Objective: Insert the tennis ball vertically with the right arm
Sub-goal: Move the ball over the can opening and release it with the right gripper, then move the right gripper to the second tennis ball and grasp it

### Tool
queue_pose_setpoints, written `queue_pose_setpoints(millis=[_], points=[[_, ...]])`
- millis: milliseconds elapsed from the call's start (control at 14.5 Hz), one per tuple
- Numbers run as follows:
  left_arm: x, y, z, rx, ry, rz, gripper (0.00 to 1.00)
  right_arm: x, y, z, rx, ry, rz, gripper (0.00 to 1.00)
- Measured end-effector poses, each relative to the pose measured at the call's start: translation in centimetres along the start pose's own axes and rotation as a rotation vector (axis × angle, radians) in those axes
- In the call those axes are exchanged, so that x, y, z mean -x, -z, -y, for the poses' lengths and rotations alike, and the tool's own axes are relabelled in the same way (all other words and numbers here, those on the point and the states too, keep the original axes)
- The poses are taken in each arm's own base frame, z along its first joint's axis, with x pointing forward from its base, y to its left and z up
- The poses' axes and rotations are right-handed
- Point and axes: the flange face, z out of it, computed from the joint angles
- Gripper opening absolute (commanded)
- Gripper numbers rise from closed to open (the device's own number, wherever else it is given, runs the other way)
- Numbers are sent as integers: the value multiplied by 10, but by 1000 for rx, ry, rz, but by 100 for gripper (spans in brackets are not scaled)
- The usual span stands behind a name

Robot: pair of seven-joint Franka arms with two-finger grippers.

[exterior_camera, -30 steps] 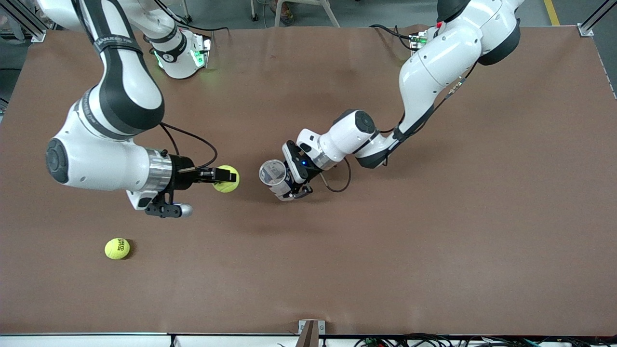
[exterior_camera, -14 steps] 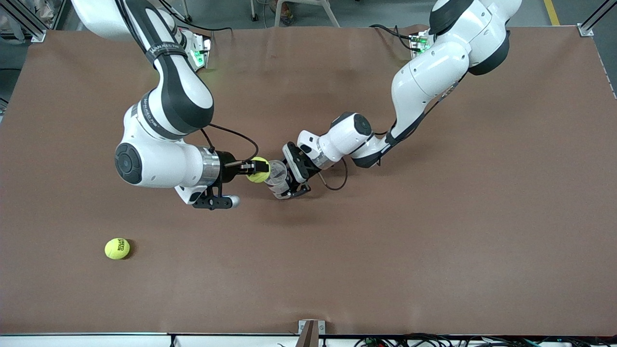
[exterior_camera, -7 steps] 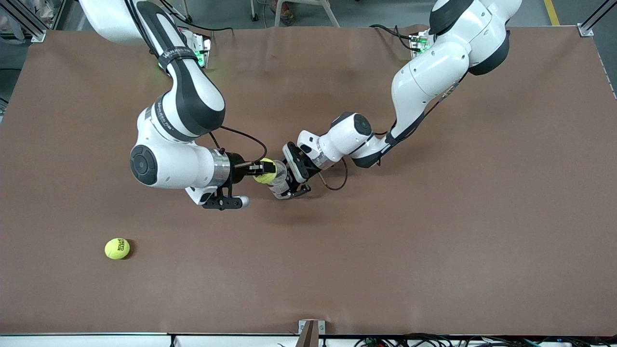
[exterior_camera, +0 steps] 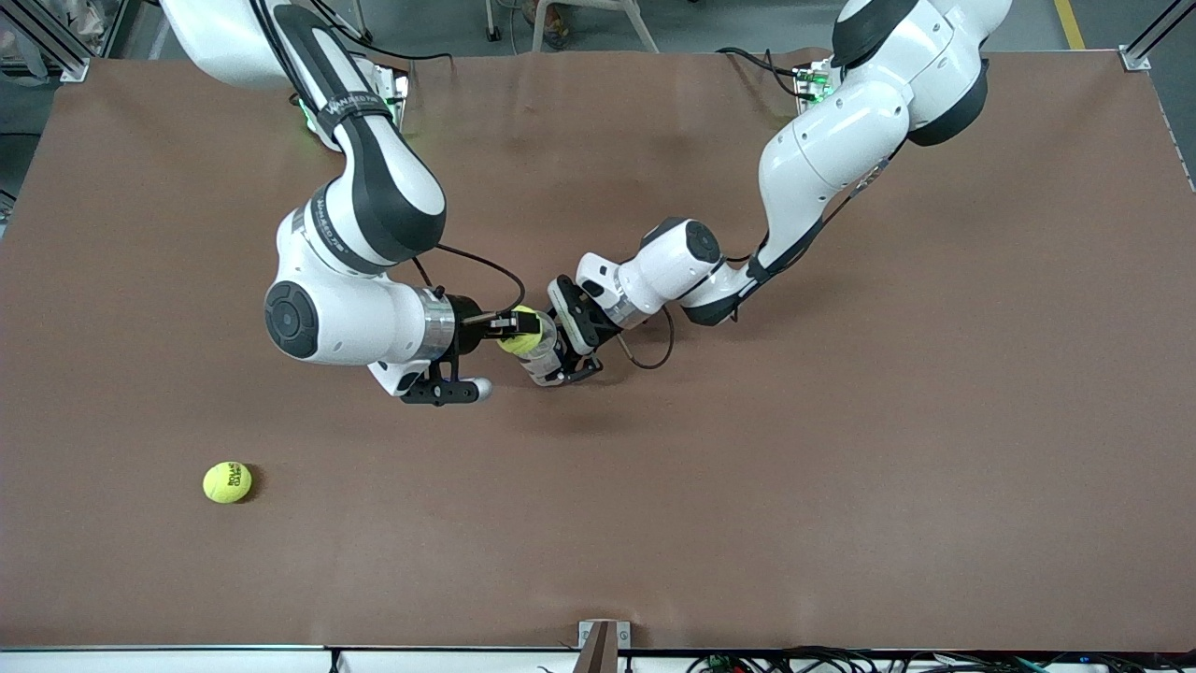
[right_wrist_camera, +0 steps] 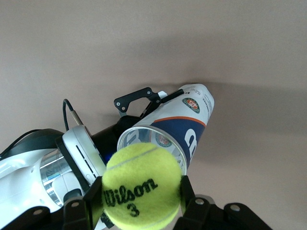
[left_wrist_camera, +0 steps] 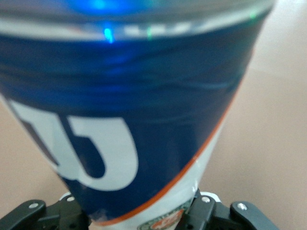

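a: front view?
b: the right gripper (exterior_camera: 519,333) is clamped on a tennis ball (exterior_camera: 520,331) over the mid-table, at the mouth of a tube (exterior_camera: 542,353) gripped by the left gripper (exterior_camera: 559,360), tilted up to receive it. a spare ball (exterior_camera: 227,482) lies well away from the right arm's end.
a: left wrist?
b: tube (left_wrist_camera: 129,120) fills it, jaws pinching its base.
a: right wrist?
b: ball (right_wrist_camera: 142,187) sits between fingers (right_wrist_camera: 187,194), just before the open rim (right_wrist_camera: 153,141).

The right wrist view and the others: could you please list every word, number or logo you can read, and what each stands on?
"Wilson" and "3": on the tennis ball held in the right gripper.
Round logo on the ball can held by the left gripper: too small to read.
Large white character on the can's blue band: partly shown, unreadable.
Black print on the loose tennis ball on the table: too small.
Lettered band on the right arm: unreadable.
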Motion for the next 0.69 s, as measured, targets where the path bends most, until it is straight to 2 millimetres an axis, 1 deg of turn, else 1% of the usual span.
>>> queue_pose_setpoints(millis=[69, 138, 208, 484, 692], points=[[0, 0, 0, 0, 0, 0, 72, 0, -2, 1, 1, 2, 2, 47], [0, 0, 0, 0, 0, 0, 72, 1, -4, 2, 3, 3, 4, 76], [0, 0, 0, 0, 0, 0, 72, 1, -5, 2, 3, 4, 4, 100], [0, 0, 0, 0, 0, 0, 73, 0, -3, 2, 2, -17, -2, 100], [0, 0, 0, 0, 0, 1, 73, -3, 4, -1, 0, -77, -16, 100]])
